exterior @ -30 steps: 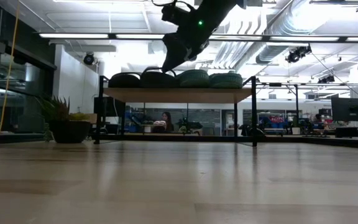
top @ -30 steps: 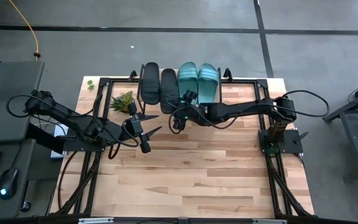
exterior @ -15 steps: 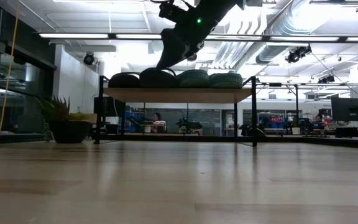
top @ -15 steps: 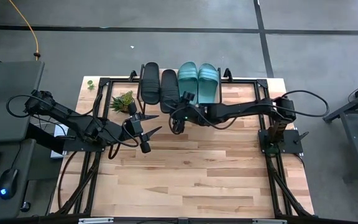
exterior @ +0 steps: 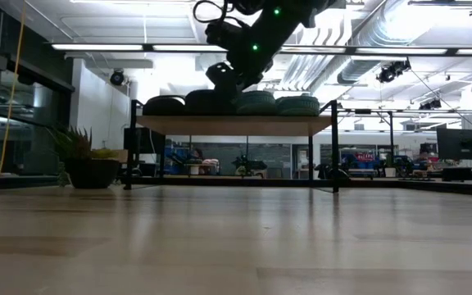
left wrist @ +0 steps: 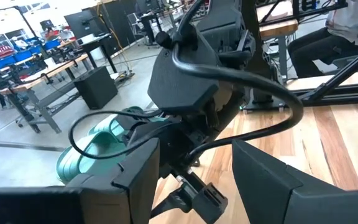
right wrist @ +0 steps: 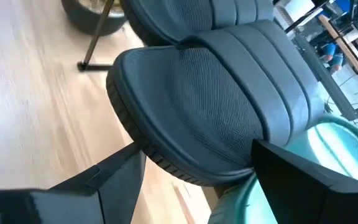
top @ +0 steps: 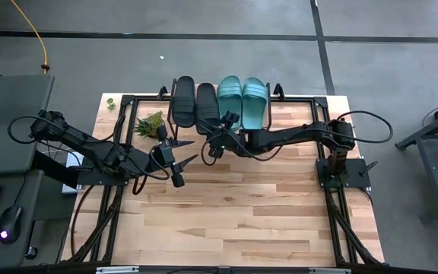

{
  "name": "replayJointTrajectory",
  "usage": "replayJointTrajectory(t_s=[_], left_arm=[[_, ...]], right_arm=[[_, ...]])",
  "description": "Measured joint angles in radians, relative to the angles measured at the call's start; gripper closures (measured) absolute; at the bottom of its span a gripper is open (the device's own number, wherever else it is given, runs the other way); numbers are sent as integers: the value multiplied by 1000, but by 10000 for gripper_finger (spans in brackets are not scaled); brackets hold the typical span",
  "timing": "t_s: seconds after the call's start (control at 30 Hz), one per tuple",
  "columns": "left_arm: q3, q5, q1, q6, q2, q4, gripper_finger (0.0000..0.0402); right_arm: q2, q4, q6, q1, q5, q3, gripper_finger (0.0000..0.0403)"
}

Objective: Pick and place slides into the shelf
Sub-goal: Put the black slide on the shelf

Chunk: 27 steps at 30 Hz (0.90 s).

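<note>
Four slides lie side by side on the shelf [exterior: 236, 124] at the table's far edge: two black [top: 184, 99] [top: 207, 105] and two teal [top: 230, 97] [top: 254, 97]. My right gripper [top: 210, 146] is open at the near end of the second black slide [right wrist: 197, 118]. Its fingers [right wrist: 98, 180] stand on either side of that rounded end, just above the shelf top in the low view [exterior: 224, 78]. My left gripper [top: 187, 156] is open and empty over the table, left of the right one. It faces the right arm in the left wrist view [left wrist: 194, 186]. My right gripper's open fingers flank the near rounded end [right wrist: 166, 155] of the second black slide, slanting down from the near side. I cannot tell whether either finger touches it. The slide lies flat on the shelf.
A small potted plant [top: 150, 124] stands on the table left of the shelf. The shelf's black frame legs [exterior: 334, 147] rise from the tabletop. The wooden tabletop [top: 234, 213] stretches toward the near edge. The black table frame [top: 97, 221] runs along both sides.
My right gripper has moved a little toward the table's left edge and down, closer to the near end of the second black slide. My left arm has kept still.
</note>
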<state>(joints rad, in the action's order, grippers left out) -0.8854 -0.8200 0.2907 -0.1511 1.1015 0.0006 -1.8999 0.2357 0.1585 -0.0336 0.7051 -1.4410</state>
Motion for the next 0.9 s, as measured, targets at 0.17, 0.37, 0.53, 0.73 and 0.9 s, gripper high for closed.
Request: replayJointTrajectory(t_s=[0.17, 0.37, 0.53, 0.73, 0.9], left_arm=[[0, 0, 0, 0, 0, 0, 218], [0, 0, 0, 0, 0, 0, 218], [0, 0, 0, 0, 0, 0, 218], [0, 0, 0, 0, 0, 0, 218], [0, 0, 0, 0, 0, 0, 218]], right_arm=[[0, -17, 5, -1, -3, 0, 122], [0, 2, -2, 1, -81, 0, 122], [0, 11, -1, 16, -88, 0, 122], [0, 11, 3, 41, -112, 0, 122], [0, -3, 16, 51, -112, 0, 122]])
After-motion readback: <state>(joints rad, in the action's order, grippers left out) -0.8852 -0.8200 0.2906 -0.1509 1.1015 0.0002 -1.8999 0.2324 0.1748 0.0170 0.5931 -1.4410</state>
